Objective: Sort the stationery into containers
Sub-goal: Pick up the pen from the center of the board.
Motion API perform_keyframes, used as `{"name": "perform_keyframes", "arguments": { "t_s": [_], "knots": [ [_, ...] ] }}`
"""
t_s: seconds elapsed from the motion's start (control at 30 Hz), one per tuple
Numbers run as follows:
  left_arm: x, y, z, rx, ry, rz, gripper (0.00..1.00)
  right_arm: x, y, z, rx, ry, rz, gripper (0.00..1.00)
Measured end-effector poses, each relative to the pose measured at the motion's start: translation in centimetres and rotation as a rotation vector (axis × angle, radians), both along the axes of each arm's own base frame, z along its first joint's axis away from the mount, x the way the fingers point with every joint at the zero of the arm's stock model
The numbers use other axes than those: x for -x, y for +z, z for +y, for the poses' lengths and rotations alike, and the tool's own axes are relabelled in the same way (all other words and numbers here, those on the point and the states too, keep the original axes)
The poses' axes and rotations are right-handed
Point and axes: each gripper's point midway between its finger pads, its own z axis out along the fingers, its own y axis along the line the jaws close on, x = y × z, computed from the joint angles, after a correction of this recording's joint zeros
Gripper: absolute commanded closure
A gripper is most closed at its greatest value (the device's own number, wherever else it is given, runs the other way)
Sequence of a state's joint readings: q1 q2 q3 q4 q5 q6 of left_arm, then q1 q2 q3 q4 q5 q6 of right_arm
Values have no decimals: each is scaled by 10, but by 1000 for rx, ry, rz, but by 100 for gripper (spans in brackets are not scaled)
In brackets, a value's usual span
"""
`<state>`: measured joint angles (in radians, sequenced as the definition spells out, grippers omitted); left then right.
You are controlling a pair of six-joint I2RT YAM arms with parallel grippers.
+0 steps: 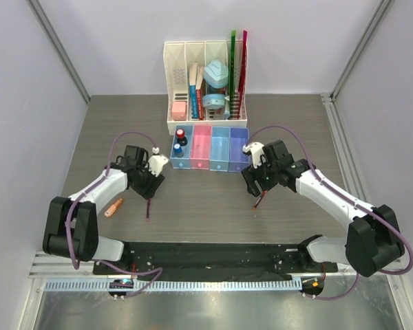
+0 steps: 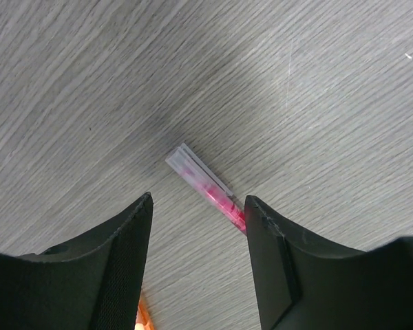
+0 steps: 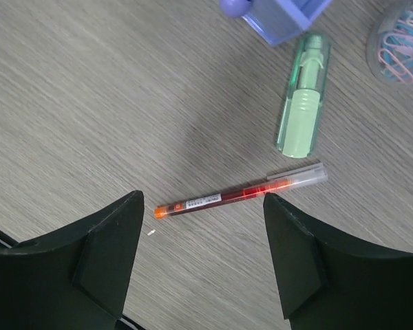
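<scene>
Left pincer (image 2: pixel 199 199): jaws spread low over the desk (image 2: pixel 89 82), pinching nothing. A dark-red pen (image 2: pixel 205 182) lies flat there, its barrel passing under one finger.

Right pincer (image 3: pixel 203 199): jaws spread, hovering above a second red pen (image 3: pixel 227 196), which lies flat near the green piece (image 3: pixel 301 103) and the purple bin (image 3: pixel 282 14).

Judgement: the pens look light, stiff and slick, so they may roll. Pinch across mid-barrel.

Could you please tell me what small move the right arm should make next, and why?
Probably rotate the right gripper before lowering. Its jaws stand open above the red pen, which lies nearly along the line from finger to finger, so closing would meet its ends, not its sides.
</scene>
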<state>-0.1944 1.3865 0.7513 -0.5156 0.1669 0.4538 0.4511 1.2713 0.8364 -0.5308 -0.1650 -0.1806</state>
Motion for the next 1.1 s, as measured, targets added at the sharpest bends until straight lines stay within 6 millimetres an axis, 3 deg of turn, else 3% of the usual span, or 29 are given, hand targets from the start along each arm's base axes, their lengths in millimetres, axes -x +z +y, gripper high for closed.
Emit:
{"name": "perform_keyframes", "arguments": {
  "t_s": [0.37, 0.47, 0.57, 0.6, 0.7, 0.73, 0.97, 1.1],
  "knots": [
    [1, -17, -3, -16, -7, 75, 46, -9, -1, -3, -79, -159, 44, 24],
    [0, -17, -4, -20, -8, 74, 55, -11, -4, -5, -101, -203, 73, 25],
    [-1, -17, -5, -21, -9, 75, 70, -15, -4, -10, -131, -260, 90, 26],
    [-2, -17, -5, -21, -9, 74, 80, -17, -3, -12, -142, -281, 95, 26],
    [-4, -17, -6, -23, -6, 73, 98, -19, -4, -17, -170, -326, 106, 27],
    [-4, -17, -6, -25, -7, 73, 100, -18, -4, -18, -179, -341, 109, 26],
    [-5, -12, -12, -23, -12, 99, 100, -3, 10, -20, -264, -391, 69, 26],
    [-20, 14, -22, -3, -25, 76, 100, 4, 15, -19, -310, -411, 54, 28]
  ]
}}
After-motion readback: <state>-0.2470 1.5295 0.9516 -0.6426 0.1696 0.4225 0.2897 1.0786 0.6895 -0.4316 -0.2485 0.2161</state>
